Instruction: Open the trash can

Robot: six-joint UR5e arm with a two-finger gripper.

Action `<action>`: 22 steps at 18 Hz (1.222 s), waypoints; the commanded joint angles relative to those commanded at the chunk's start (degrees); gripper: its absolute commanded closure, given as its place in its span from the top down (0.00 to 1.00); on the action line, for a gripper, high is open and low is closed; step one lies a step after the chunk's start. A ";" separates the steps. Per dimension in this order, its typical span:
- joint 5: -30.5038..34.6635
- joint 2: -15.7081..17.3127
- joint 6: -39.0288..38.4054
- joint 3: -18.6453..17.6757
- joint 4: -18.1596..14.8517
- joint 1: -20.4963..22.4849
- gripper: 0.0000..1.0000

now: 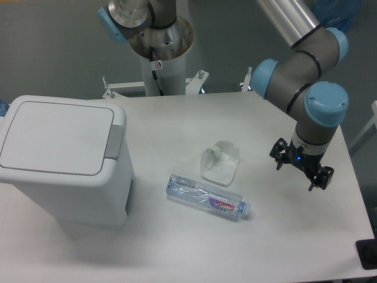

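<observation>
The trash can is a big boxy white bin at the table's left side. Its flat lid lies shut, and a grey push tab sits on the right rim. Far over on the right, my gripper hovers above the table, its two black fingers spread apart and open, holding nothing. Most of the table's width lies between gripper and bin.
A clear plastic water bottle lies on its side mid-table. Just behind it rests a crumpled clear plastic cup. The arm's pedestal stands at the table's back edge. The table's right edge runs close to the gripper.
</observation>
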 joint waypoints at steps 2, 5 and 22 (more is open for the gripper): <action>-4.38 1.49 -4.83 -0.09 -0.17 -0.18 1.00; -10.72 3.42 -13.96 -0.70 -0.18 -1.23 1.00; -40.77 12.83 -46.95 0.18 6.94 -10.28 1.00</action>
